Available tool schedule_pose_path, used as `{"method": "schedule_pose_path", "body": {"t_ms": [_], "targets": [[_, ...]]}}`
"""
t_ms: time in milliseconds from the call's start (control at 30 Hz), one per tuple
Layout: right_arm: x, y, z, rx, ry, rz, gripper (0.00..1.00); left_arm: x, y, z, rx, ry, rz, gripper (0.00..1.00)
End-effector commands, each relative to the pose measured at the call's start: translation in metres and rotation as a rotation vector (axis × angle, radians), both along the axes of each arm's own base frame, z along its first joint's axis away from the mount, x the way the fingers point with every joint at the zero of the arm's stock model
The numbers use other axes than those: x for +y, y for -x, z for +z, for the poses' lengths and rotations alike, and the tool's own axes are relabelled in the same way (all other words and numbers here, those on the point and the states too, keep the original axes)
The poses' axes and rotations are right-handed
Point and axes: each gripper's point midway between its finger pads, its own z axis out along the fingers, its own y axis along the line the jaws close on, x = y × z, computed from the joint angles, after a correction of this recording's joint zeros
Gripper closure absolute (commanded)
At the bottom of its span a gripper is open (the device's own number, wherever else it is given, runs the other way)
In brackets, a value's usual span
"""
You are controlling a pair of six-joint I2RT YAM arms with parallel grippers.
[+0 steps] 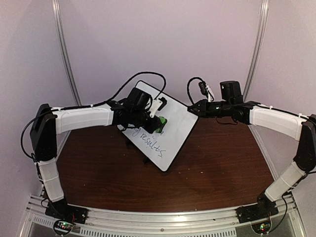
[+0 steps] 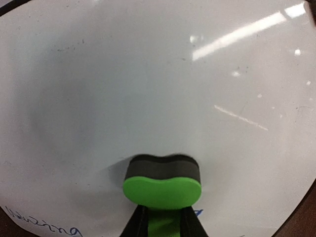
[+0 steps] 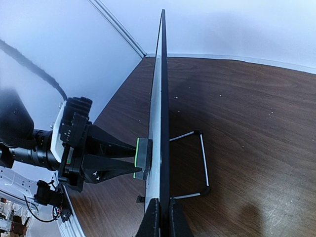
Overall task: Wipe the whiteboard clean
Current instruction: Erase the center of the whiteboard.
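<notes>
**Bring the pad back onto the writing, flat and light**

Closest to your left wrist camera, the left tool (image 2: 163,223) is clenched on the green eraser (image 2: 162,190), whose dark felt face is pressed against the board (image 2: 148,84). The board stands propped on its wire foot (image 3: 202,163) at the far middle of the table (image 3: 247,108), angled between the two arms. The right tool (image 3: 161,219) is clenched on its right edge, steadying it.

The patch ahead of the eraser looks wiped, apart from a faint grey haze. What is left is the handwriting (image 1: 150,139) on the near-left part of the board. Draw your strokes toward that text rather than running on over clean surface.

Keep the felt square to the board, as the side view shows it now; a tipped pad would likely only smear. Press lightly, because a hard push could rock the board on its thin foot or twist it in the right tool's hold. Overlap your passes.
</notes>
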Motion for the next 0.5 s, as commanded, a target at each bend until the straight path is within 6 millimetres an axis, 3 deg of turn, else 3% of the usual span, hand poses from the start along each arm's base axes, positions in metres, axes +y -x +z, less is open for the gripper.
{"method": "schedule_pose_path", "body": {"t_ms": [0, 233, 367, 467], "targets": [[0.04, 0.037, 0.008, -0.061, -0.021, 0.243, 1.0, 0.001, 0.036, -0.061, 0.104, -0.077, -0.057, 0.94], [0.039, 0.037, 0.008, -0.062, -0.019, 0.241, 1.0, 0.026, 0.052, -0.086, 0.157, -0.154, -0.018, 0.94], [0.039, 0.037, 0.008, -0.063, -0.019, 0.24, 1.0, 0.027, 0.052, -0.086, 0.153, -0.161, -0.02, 0.94], [0.039, 0.036, 0.007, -0.06, -0.019, 0.241, 1.0, 0.024, 0.037, -0.075, 0.1, -0.165, 0.012, 0.94]]}}
